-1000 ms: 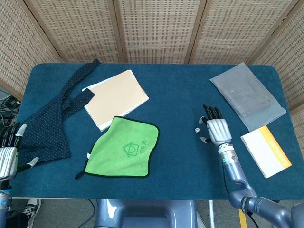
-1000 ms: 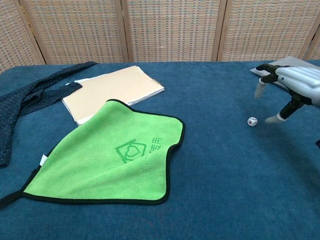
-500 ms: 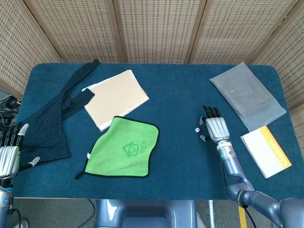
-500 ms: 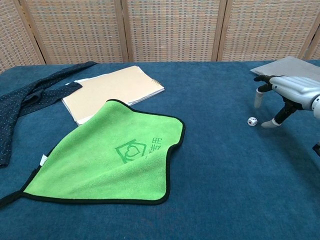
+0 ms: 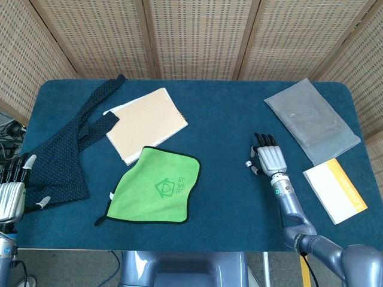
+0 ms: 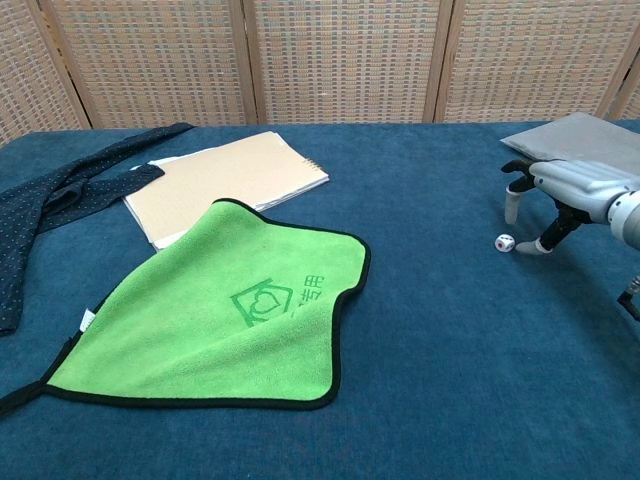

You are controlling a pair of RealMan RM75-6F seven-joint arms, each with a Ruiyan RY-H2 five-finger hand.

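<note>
Right hand (image 6: 560, 190) has dropped lower & nearer the desk (image 6: 430, 380) since 1 s ago; fingers spread, empty. Left hand (image 5: 11, 191) idle, open, at desk edge. Die (image 6: 505, 242) sits just beside right thumb tip; approach slowly, pinch from both sides w/o nudging.
</note>
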